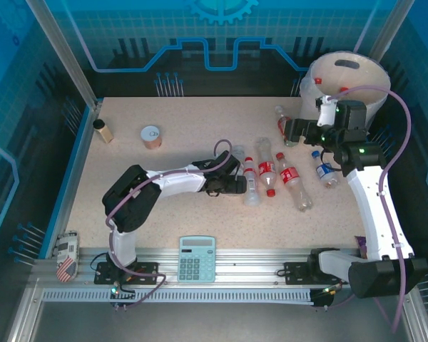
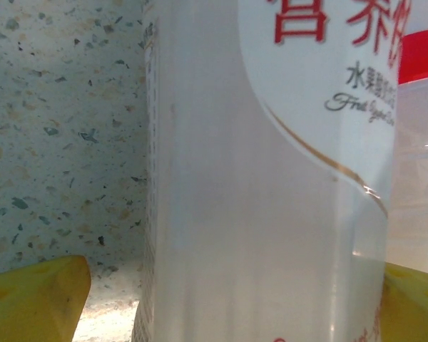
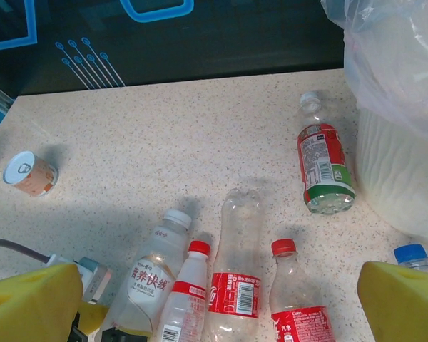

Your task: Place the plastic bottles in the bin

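The plastic bottles [image 1: 289, 175] lie mostly loose on the speckled surface [image 1: 192, 114]. One of them, a white-labelled bottle [image 2: 271, 214] with red lettering, lies between the left fingers [image 2: 36, 296], which are spread to either side of it. A strip of surface shows between one finger and the bottle's wall; the other finger sits close by its far side, and I cannot tell whether it touches. Against that far side lies a red-banded bottle [image 2: 417, 57]. The right fingers [image 3: 32, 303] are spread wide, with nothing held, raised above the surface. Ahead of them lie a red-labelled bottle [image 3: 237, 271] and a red-capped bottle [image 3: 292, 285], with a blue-capped bottle [image 3: 412, 254] just beside one finger. Farther ahead a green-labelled bottle [image 3: 321, 167] lies just beside the bin [image 3: 392, 164]. Well off to the other side stands a tin can [image 3: 30, 173].
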